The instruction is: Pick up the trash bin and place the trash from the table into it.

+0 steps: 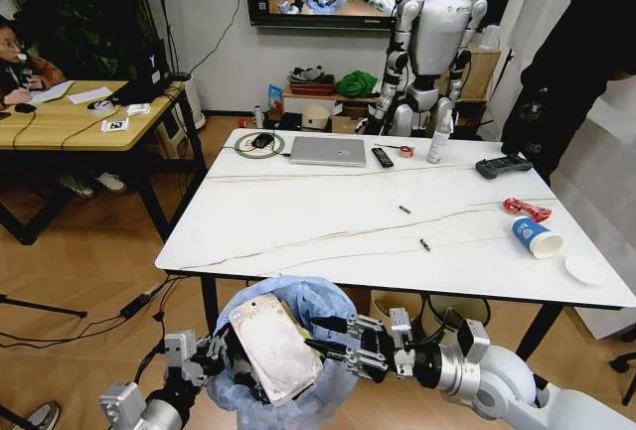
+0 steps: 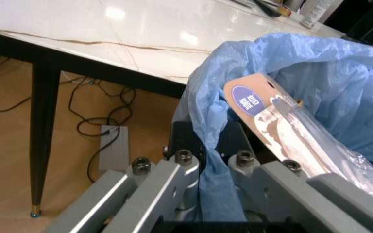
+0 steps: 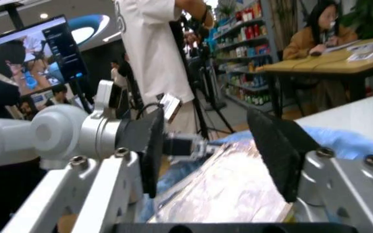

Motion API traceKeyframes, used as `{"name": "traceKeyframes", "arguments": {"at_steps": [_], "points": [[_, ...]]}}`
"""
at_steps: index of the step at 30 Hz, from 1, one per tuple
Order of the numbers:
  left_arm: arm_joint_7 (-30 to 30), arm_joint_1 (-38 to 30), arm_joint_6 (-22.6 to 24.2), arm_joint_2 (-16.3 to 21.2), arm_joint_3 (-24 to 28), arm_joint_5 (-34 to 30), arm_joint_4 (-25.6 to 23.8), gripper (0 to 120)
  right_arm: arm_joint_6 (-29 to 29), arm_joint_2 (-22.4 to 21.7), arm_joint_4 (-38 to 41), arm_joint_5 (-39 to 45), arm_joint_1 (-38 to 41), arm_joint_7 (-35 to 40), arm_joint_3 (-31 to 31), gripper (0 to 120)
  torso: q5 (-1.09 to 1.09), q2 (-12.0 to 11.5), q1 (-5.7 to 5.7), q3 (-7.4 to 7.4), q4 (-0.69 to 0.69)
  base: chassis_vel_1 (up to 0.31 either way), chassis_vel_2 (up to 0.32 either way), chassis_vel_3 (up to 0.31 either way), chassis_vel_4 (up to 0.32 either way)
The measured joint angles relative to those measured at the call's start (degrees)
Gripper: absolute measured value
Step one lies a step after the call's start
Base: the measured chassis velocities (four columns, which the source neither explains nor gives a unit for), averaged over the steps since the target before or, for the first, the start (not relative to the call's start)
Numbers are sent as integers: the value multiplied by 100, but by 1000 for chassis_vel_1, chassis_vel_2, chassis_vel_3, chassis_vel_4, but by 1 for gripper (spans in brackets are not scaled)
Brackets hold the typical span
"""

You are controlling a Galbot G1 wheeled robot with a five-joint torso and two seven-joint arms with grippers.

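White marble tabletop [image 1: 298,221] carries one blue-white paper cup [image 1: 537,237] on its side, one white lid [image 1: 584,270] and one red wrapper [image 1: 526,209]. Below its near edge, one trash bin [image 1: 318,316] holds a snack packet [image 1: 274,349], label unreadable. Left gripper [image 1: 221,358] fingers pinch the bin's bag; right gripper [image 1: 333,339] fingers are spread over the packet.

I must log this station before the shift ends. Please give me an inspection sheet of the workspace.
Surface: table, white marble-look.
Job's things: trash bin with blue liner, below the near edge, a flat wrapper standing in it; paper cup, red wrapper, white lid on the table's right.
Clutter: laptop, remote, bottle.
Hands: left hand grips the bin's rim; right hand open at the wrapper.
Cables: on the floor.
Surroundings: wooden desk.
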Motion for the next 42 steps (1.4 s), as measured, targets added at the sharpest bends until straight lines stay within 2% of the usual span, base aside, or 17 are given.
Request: {"name": "traceKeyframes", "arguments": {"at_steps": [3, 7, 9, 12, 13, 14, 15, 17, 21, 24, 32, 42], "points": [[0, 9, 0, 2, 18, 6, 25, 0, -40, 54, 115, 6, 34, 246, 253, 59, 0, 0, 0, 0, -1, 0, 0, 0, 0], [-1, 38, 1, 8, 42, 51, 91, 0, -153, 213, 195, -68, 327, 1339, 678, 75, -1, 0, 0, 0, 1, 0, 0, 0, 0], [-2, 42, 1, 9, 44, 60, 96, 0, -195, 242, 195, -72, 364, 1577, 744, 79, -1, 0, 0, 0, 2, 0, 0, 0, 0], [-1, 76, -4, -1, 46, 95, 116, 0, -436, 367, 173, -187, 438, 2632, 974, 91, -2, 0, 0, 0, 1, 0, 0, 0, 0], [2, 89, -10, -5, 45, 122, 128, 0, -576, 440, 143, -369, 448, 3279, 1028, 97, -1, 0, 1, 0, 1, 0, 0, 0, 0], [5, 90, -13, -7, 44, 136, 129, 0, -638, 491, 106, -504, 452, 3716, 1035, 98, -1, 0, 0, 0, 1, 0, 0, 0, 0], [5, 90, -13, -7, 44, 136, 129, 0, -638, 491, 106, -504, 452, 3716, 1035, 98, -1, 0, 0, 0, 1, 0, 0, 0, 0], [8, 93, -15, -9, 38, 147, 113, 0, -903, 627, -102, -767, 465, 4469, 1047, 100, 0, 0, 0, 0, 0, 0, 0, 0, 0], [11, 92, -16, -9, 22, 156, 95, 0, -1132, 735, -358, -958, 468, 4669, 1072, 100, 0, 0, 0, 0, 0, 0, 0, 0, 0], [12, 100, -21, -23, 20, 171, 69, 0, -1818, 817, -634, -1442, 447, 4908, 1228, 100, 0, 0, 0, 0, 1, 0, 0, 0, 0], [23, 96, -33, -40, -3, 182, 53, 0, -2694, 914, -843, -1790, 329, 5160, 1519, 100, 0, 0, 0, 0, 0, 0, 0, 0, 0], [26, 87, -40, -23, 1, 178, 35, 0, -2629, 952, -1201, -1491, 484, 4774, 1571, 100, -1, 0, 0, 0, 0, 0, 0, 0, 0]]}}
